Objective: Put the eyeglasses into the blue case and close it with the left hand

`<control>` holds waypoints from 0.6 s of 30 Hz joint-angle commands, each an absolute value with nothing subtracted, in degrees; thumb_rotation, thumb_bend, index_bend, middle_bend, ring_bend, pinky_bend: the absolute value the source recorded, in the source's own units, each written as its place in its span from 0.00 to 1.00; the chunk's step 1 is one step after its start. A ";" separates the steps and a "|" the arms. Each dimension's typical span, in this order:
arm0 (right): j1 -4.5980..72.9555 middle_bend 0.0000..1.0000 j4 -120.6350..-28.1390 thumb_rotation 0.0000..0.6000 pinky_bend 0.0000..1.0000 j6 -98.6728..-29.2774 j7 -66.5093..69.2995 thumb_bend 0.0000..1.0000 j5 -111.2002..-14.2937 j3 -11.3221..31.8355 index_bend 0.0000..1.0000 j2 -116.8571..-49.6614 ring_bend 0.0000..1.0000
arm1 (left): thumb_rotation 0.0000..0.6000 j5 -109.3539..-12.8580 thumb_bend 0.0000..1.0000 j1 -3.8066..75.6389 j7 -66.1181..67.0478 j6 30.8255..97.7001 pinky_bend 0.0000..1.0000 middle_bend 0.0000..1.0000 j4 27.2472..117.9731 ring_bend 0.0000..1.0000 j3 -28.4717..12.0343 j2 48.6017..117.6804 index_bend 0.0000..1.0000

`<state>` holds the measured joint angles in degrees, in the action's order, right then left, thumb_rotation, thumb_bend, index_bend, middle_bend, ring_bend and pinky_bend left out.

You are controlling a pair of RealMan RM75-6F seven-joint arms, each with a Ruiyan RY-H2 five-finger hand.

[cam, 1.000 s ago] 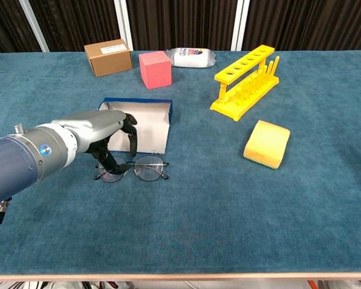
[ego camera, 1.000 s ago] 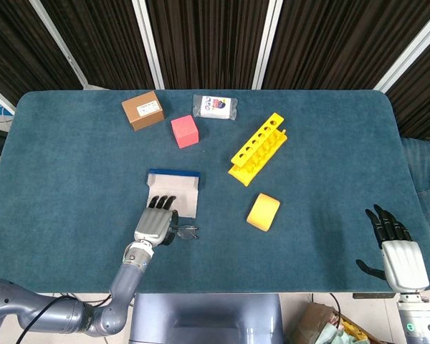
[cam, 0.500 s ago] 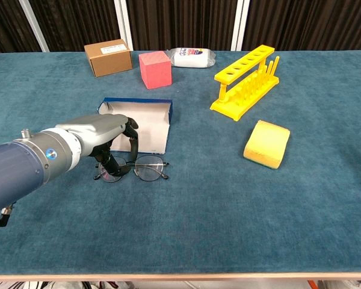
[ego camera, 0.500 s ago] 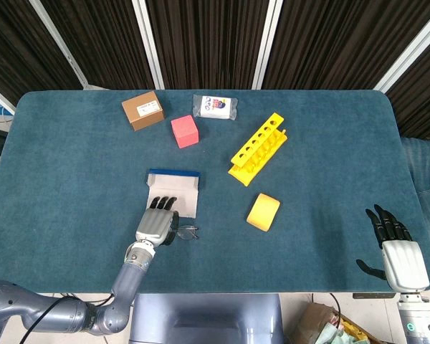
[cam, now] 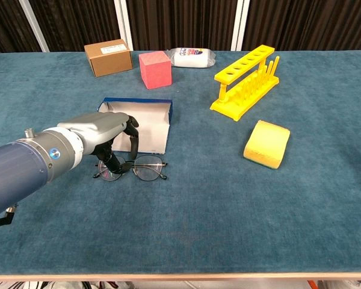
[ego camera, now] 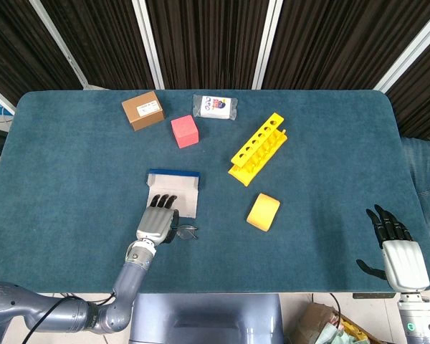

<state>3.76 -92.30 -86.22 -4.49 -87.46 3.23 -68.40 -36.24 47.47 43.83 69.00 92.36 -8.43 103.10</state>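
The blue case (ego camera: 173, 173) lies open at the table's middle left, its white inside (cam: 149, 123) facing up. Just in front of it, the thin-rimmed eyeglasses (cam: 148, 170) lie on the blue cloth, and only their right lens (ego camera: 188, 231) shows in the head view. My left hand (cam: 99, 135) arches over their left half. Its fingers (cam: 133, 143) curl down behind the frame and its thumb sits at the left lens, pinching the frame. The left hand (ego camera: 156, 222) also overlaps the case's front edge. My right hand (ego camera: 395, 247) hangs off the table's front right corner, fingers spread, holding nothing.
A yellow sponge (ego camera: 263, 211) lies right of the case, with a yellow tube rack (ego camera: 258, 148) behind it. Along the back stand a brown box (ego camera: 143, 110), a pink cube (ego camera: 185, 131) and a white packet (ego camera: 215, 107).
My left hand has settled lower over the eyeglasses and its fingers have tightened on the frame. The glasses have hardly moved. The right hand has not moved.
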 commanded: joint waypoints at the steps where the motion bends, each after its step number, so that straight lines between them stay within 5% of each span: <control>1: 3.76 0.00 -92.46 1.00 0.19 -86.08 -4.56 0.16 -87.27 3.24 0.00 -68.32 0.09 | 1.00 -36.33 0.38 47.41 43.88 68.94 0.00 0.10 92.27 0.00 -8.60 103.32 0.52; 18: 3.76 0.00 -92.80 1.00 0.19 -85.79 -5.08 0.16 -86.73 3.33 0.00 -68.17 0.09 | 1.00 -37.00 0.38 46.70 44.00 68.49 0.00 0.11 91.84 0.00 -8.96 103.65 0.54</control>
